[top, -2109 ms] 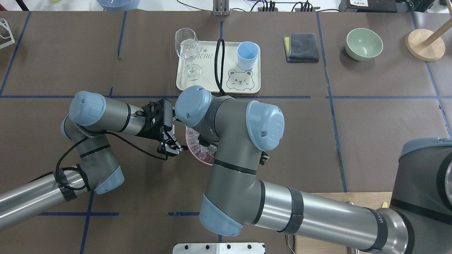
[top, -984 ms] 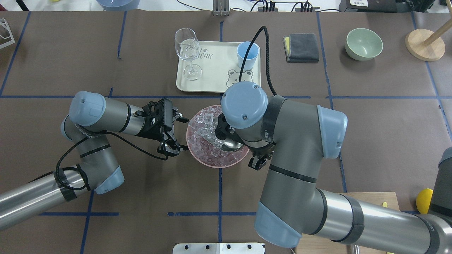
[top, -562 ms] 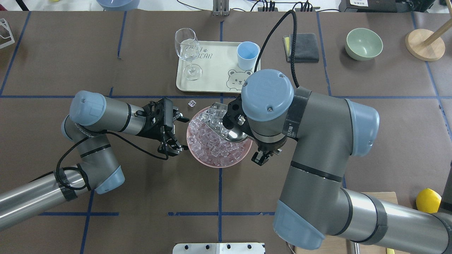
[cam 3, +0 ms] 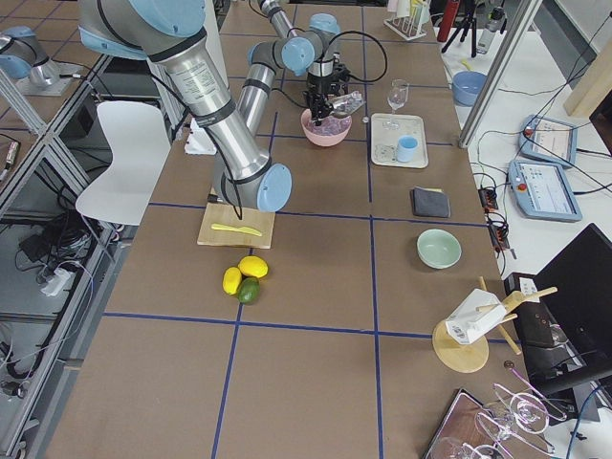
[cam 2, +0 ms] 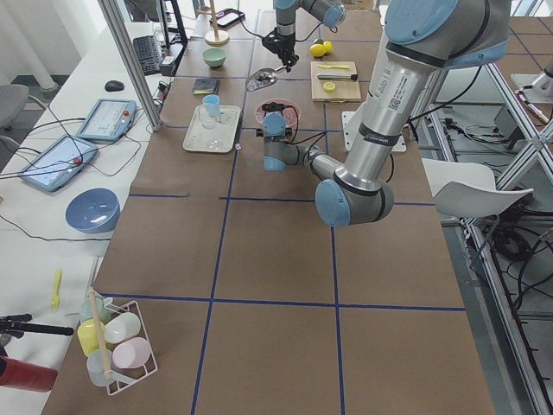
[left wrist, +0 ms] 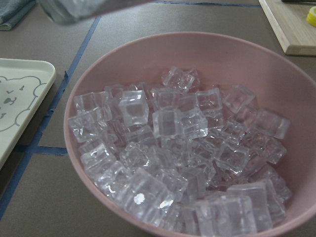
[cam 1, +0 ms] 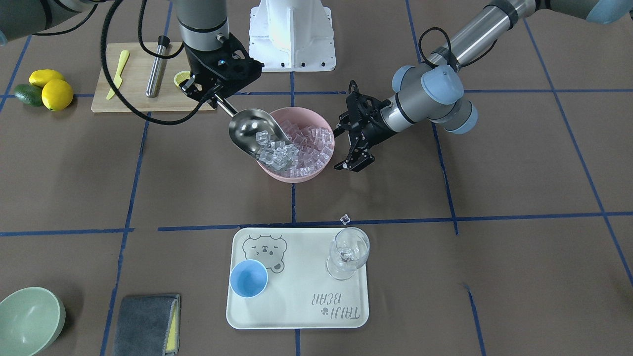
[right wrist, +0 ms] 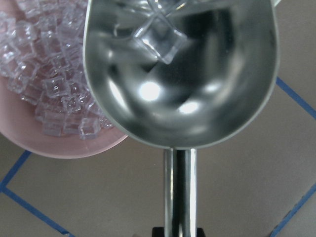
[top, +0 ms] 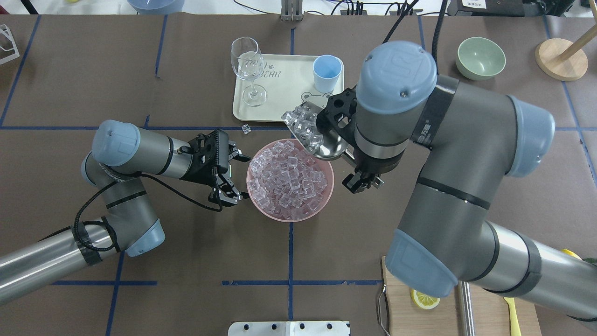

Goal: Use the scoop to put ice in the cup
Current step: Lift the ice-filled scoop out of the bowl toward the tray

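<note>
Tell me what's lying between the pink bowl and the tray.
One stray ice cube, lying just short of the tray near the wine glass. The front-facing view shows it clearly.

Your path from the round pink bowl (cam 1: pixel 296 179) to the cream bear-printed tray (cam 1: pixel 296 277) crosses open brown table (cam 1: pixel 222 202), with one stray clear ice cube (cam 1: pixel 345 217) lying near the tray. On the tray, the clear stemmed wine glass (cam 1: pixel 348 252) stands well apart from the small light-blue cup (cam 1: pixel 248 278).

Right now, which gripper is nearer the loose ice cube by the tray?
Left. The left gripper sits near the loose cube, beside the pink bowl; the right gripper, holding the scoop, is across the bowl.
</note>
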Robot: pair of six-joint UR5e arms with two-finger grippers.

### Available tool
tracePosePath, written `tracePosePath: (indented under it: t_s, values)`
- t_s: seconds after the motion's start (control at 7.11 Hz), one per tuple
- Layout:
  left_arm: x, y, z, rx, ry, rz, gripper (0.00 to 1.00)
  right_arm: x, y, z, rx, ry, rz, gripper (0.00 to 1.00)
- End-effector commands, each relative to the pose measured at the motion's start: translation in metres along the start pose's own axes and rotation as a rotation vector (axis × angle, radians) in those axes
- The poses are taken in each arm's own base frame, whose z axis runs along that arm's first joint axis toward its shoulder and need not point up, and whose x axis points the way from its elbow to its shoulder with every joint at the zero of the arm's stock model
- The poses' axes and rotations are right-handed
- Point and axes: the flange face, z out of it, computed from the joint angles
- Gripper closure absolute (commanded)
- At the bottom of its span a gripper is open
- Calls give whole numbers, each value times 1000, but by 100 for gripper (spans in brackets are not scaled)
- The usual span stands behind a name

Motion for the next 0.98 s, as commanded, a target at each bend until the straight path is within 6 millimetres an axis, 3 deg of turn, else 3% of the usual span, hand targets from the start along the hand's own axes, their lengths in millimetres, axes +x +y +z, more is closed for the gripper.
tracePosePath:
  t_s: [0.0,0.28,0.56,0.7,0.84]
  values:
    - [0,0,0,0,-1,0,0,37,-9,-17,16,5,186,100]
    - [0,0,0,0,1,0,0,70,-29,-13,-8,23,258,100]
    - [0,1,0,-1,1,-1,0,84,-67,3,-56,58,260,100]
    - [0,1,0,-1,-1,-1,0,88,-85,10,-81,74,214,100]
    - [0,1,0,-1,1,-1,0,101,-88,17,-103,89,129,100]
